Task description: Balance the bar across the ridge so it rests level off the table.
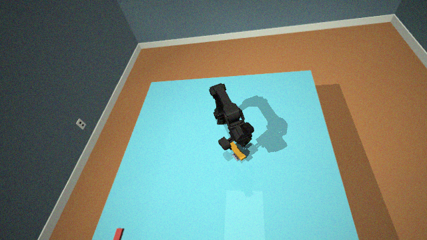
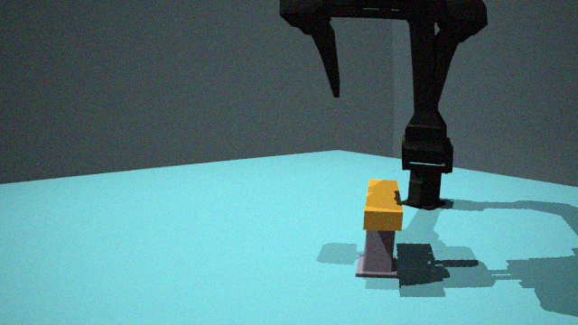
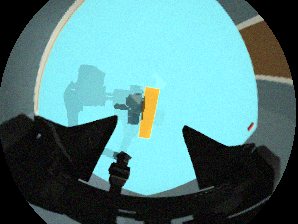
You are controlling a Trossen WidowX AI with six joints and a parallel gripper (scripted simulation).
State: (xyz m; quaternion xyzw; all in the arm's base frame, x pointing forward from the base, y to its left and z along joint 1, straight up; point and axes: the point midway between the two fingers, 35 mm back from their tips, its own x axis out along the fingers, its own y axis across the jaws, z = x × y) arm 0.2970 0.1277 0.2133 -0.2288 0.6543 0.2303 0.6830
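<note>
The orange bar (image 1: 238,152) (image 2: 383,196) (image 3: 150,112) lies across the top of the grey-purple ridge (image 2: 378,253). It looks about level, and its near end is clear of the table (image 1: 173,133) (image 2: 181,235) (image 3: 165,40). The underside of its far end is hidden in the exterior view. My gripper (image 2: 386,102) (image 3: 150,123) is open and empty, with its fingers wide apart. It hangs above the bar, touching neither bar nor ridge. In the top view the arm is just behind the bar, and little of the ridge shows.
A red strip (image 1: 118,234) (image 3: 251,126) is at the table's edge, low left in the top view. The arm's base (image 2: 424,187) (image 3: 119,172) stands behind the ridge. The arm's shadow falls on the table beside the bar.
</note>
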